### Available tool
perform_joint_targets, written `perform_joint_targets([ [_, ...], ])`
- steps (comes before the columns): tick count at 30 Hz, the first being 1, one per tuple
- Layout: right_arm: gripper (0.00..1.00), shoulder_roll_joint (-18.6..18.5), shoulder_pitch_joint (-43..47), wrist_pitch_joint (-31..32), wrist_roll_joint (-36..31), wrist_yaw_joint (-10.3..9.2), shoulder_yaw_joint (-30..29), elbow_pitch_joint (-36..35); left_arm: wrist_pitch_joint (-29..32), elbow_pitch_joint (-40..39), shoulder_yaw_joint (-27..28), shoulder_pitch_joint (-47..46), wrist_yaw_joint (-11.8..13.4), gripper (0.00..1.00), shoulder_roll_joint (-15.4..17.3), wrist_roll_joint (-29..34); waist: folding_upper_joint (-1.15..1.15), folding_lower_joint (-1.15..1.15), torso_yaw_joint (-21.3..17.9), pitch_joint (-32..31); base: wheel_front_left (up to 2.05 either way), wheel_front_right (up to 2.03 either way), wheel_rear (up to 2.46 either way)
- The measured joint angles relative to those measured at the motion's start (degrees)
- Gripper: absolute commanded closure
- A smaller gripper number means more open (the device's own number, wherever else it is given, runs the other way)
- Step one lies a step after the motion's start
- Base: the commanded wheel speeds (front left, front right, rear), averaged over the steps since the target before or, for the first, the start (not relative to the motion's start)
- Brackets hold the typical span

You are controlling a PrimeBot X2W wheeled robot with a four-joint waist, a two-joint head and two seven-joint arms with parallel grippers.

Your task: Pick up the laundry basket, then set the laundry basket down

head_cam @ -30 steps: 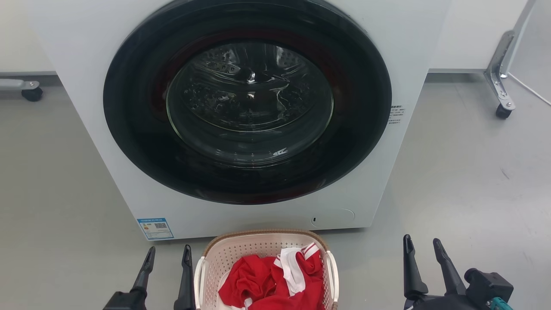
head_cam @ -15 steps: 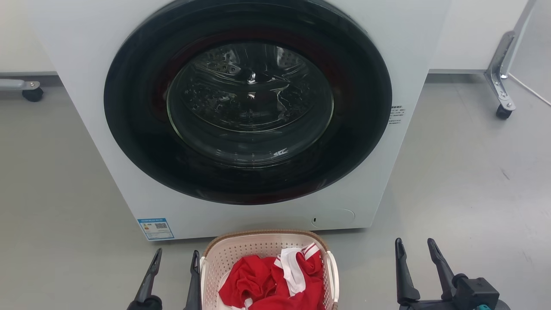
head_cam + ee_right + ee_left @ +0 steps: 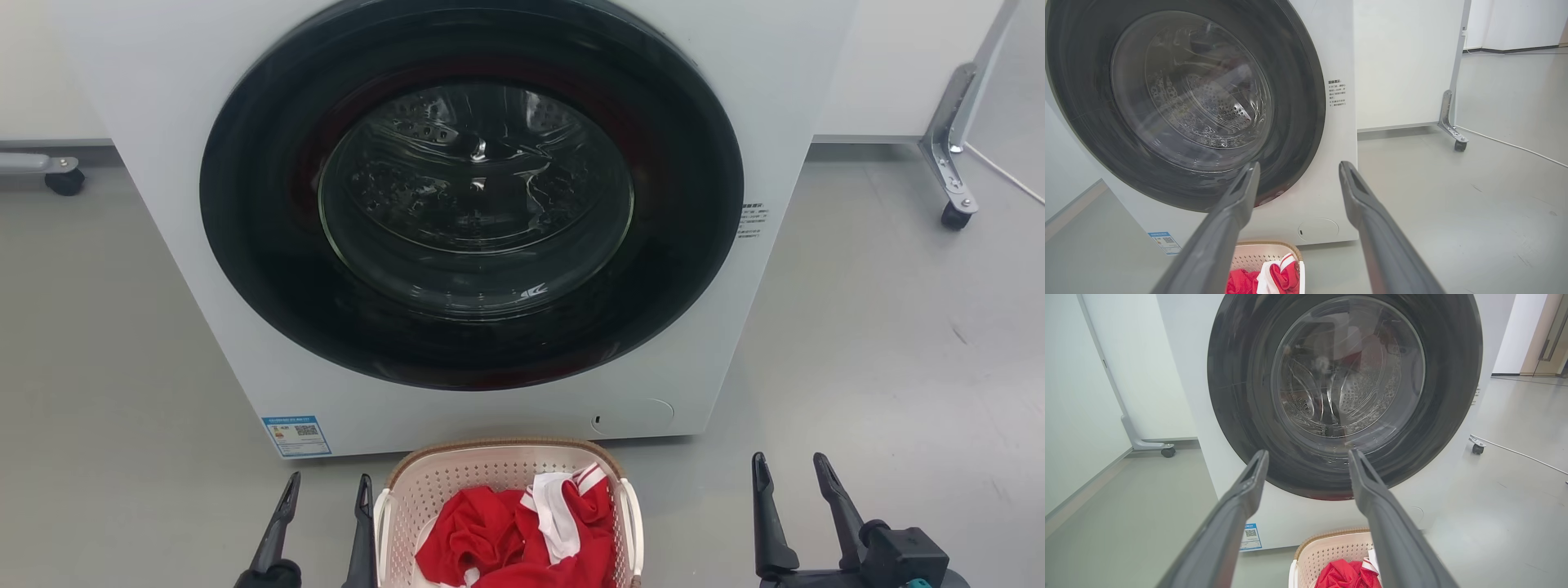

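Our laundry basket (image 3: 500, 447) sits on the floor (image 3: 882, 327) in front of the washing machine (image 3: 784, 98). Our left end effector (image 3: 329, 482) is just beside its left side; the right end effector (image 3: 789, 459) is farther off on the other side. Both are open and hold nothing.

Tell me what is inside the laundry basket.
The laundry basket holds crumpled red cloth with a white piece on top. Whatever lies beneath the cloth is covered, and the basket's near end is cut off by the picture's edge.
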Motion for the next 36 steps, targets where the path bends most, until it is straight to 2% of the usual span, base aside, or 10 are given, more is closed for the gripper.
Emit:
perform_joint_targets([
  [26, 0.0, 0.1, 0.2, 0.0, -0.2, 0.43, -0.5, 0.0, 0.0, -0.1, 0.7, 0.2, -0.1, 0.0, -0.5, 0.1, 0.0, 0.0, 0.2, -0.2, 0.0, 0.0, 0.0],
  [36, 0.0, 0.2, 1.1, 0.0, -0.5, 0.96, -0.6, -1.1, 0.0, -0.9, 0.7, 0.8, -0.5, 0.0, -0.6, 0.2, 0.0, 0.0, 0.3, 1.8, 0.0, 0.0, 0.0],
])
